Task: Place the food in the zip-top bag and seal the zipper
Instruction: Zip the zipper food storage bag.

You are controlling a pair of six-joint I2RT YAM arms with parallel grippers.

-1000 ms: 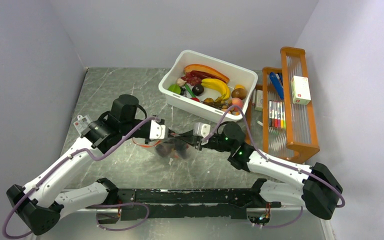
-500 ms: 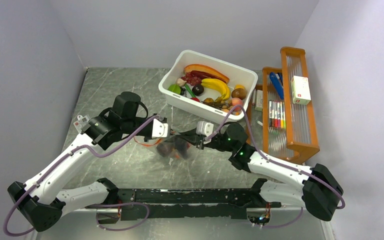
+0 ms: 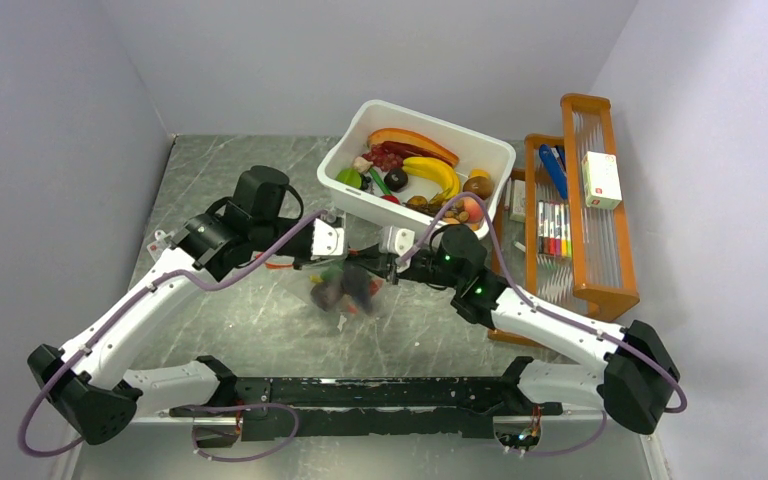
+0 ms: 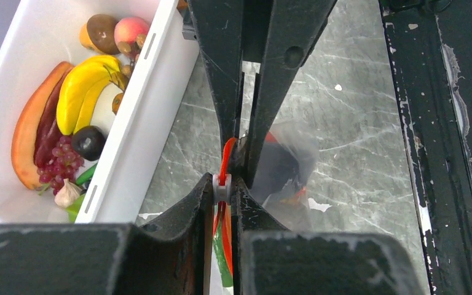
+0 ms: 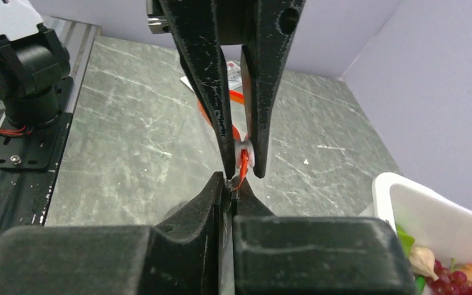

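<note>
Both hands pinch tight on the zipper (image 4: 224, 161) of the zip-top bag (image 3: 345, 290), tip to tip: left hand (image 3: 352, 264) & right hand (image 3: 372, 268). Bag hangs under them, over the mid. of the tabletop (image 3: 230, 320), w/ dark & red food (image 3: 328, 293) inside. More food lies in the white tub (image 4: 147, 110) nearby.

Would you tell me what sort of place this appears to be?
Probably a robotics lab test cell: plain walls boxing in a table, a white tub of toy food, a wooden rack.
</note>
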